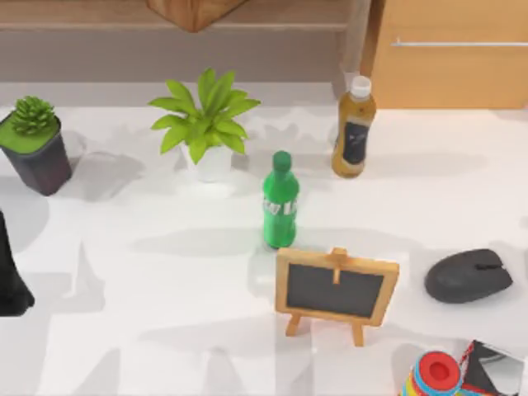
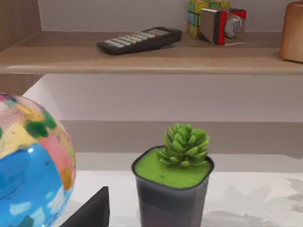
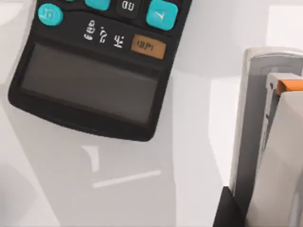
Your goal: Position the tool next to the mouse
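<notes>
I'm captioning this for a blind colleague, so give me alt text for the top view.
A dark grey mouse lies at the white table's right side, right of a small chalkboard easel. Behind the easel stand a green bottle, an amber bottle, a leafy plant and, far left, a potted succulent.

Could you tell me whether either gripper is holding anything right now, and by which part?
It cannot be told: the tool sits close at the right wrist, but only one fingertip shows against it.

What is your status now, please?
Left arm parked, table's left edge. Silver-grey piece close under right wrist camera, near calculator. Mouse at table's right; chalkboard easel just to its left.
</notes>
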